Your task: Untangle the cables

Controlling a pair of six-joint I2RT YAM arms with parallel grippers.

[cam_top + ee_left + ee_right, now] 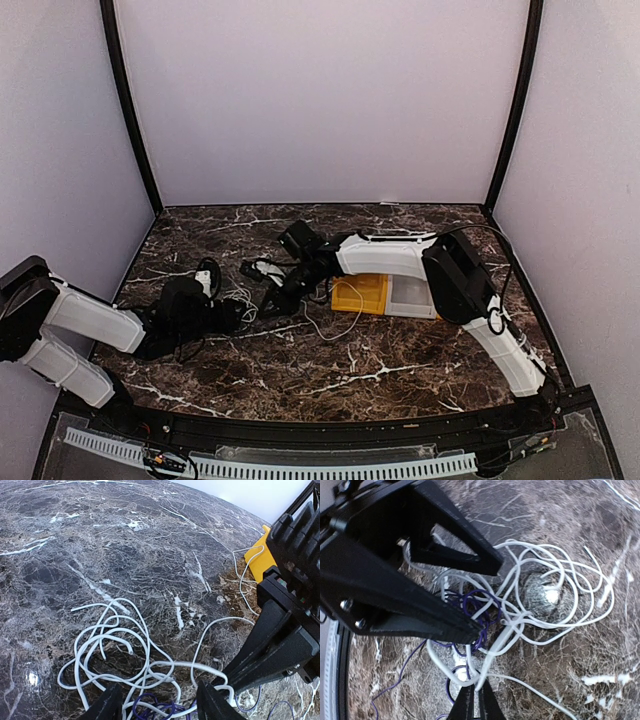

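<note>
The cables are a loose tangle of white cord [112, 647] with a thin purple cord [157, 711] wound through it, lying on the marble table. In the overhead view the clump [243, 303] sits between both arms. My left gripper [160, 706] stands open over the tangle, its fingers either side of the purple loops. My right gripper [478, 689] is shut on a white cable strand [496, 647] at the edge of the clump. The left gripper's fingers [415, 607] fill the upper left of the right wrist view. One white strand [345, 325] trails right toward the trays.
A yellow tray [362, 293] and a white tray [412, 297] lie side by side under the right arm's forearm. The yellow tray's corner [260, 562] shows in the left wrist view. Walls close the table on three sides.
</note>
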